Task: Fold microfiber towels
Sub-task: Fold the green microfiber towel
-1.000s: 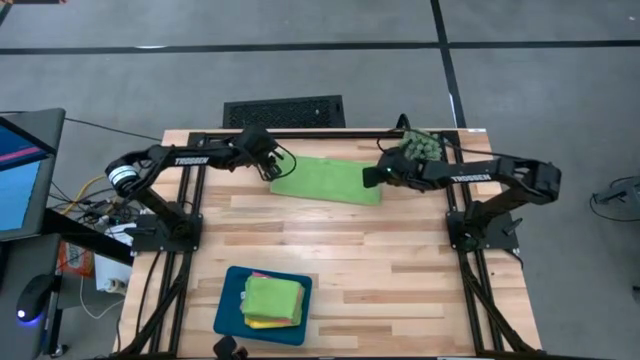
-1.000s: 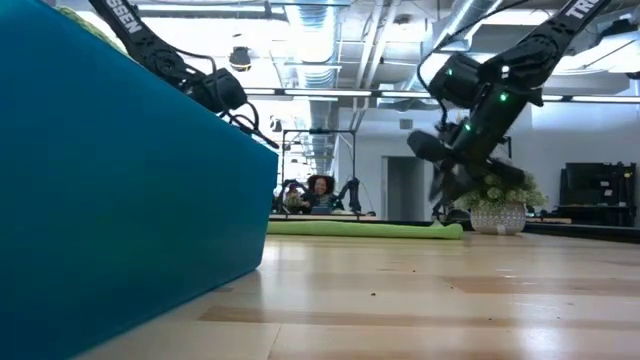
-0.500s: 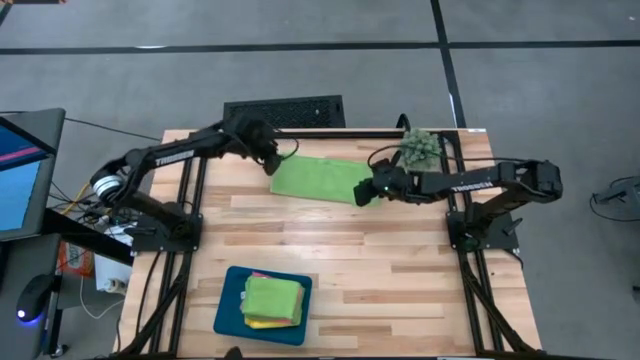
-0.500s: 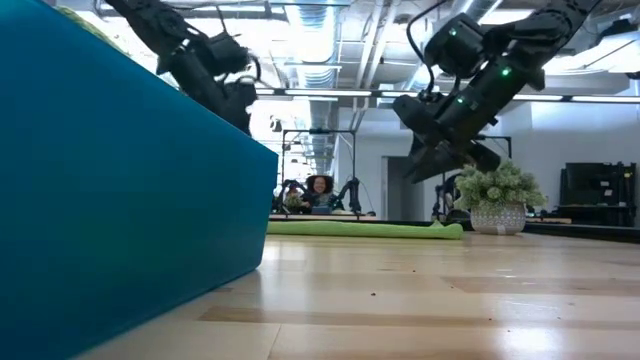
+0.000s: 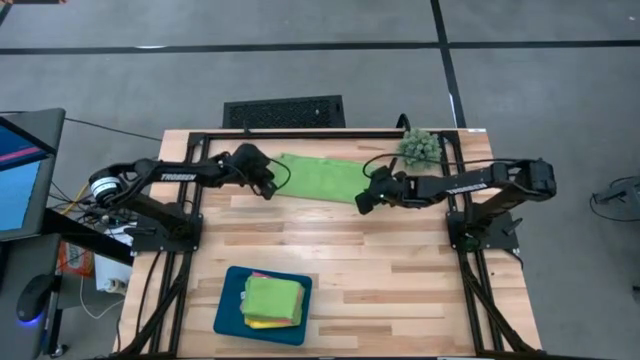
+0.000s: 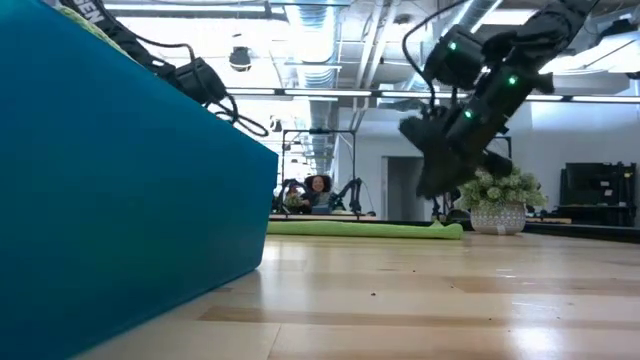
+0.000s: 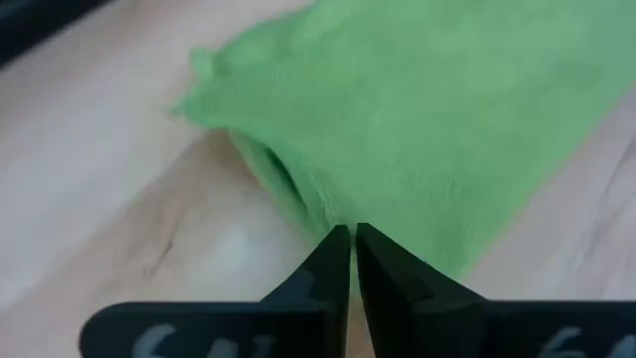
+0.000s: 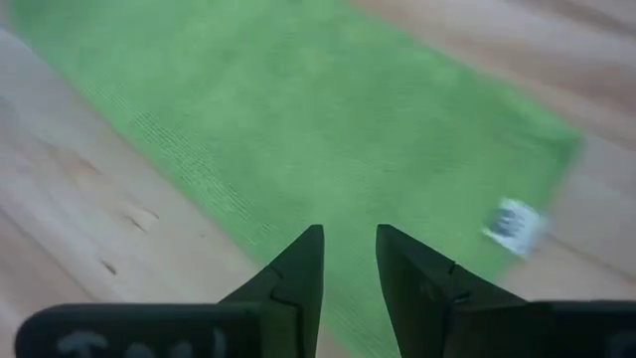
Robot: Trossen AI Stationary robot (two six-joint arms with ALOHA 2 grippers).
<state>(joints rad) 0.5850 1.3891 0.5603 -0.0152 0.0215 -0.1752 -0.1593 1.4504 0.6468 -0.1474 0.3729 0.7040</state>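
A lime green microfiber towel (image 5: pixel 322 177) lies flat at the table's far middle, folded into a long strip. My left gripper (image 5: pixel 268 188) is at its left end. In the left wrist view its shut fingers (image 7: pixel 352 239) meet at the layered edge of the towel (image 7: pixel 427 129). My right gripper (image 5: pixel 362 204) hovers open above the towel's near right corner. In the right wrist view its fingertips are over the towel (image 8: pixel 298 109). The low view shows my right gripper (image 6: pixel 437 183) clear of the towel (image 6: pixel 365 229). More folded towels (image 5: pixel 273 299) sit in the tray. My left gripper's shut fingertips sit at the towel's left end, by its folded edge (image 7: pixel 316 211), slanting down from the table's left. Whether they pinch or only touch the cloth, I cannot tell. The towel lies flat on the table.
A dark teal tray (image 5: pixel 228 312) stands near the front edge, left of centre, and fills the low view's left. A small spiky plant (image 5: pixel 420 148) stands at the far right, behind my right arm. Bare wood lies between towel and tray.
My left gripper has moved from the towel's far left corner toward the near edge, to the towel's left end. My right gripper has moved toward the table's near edge, from the towel's right end to its near right corner.
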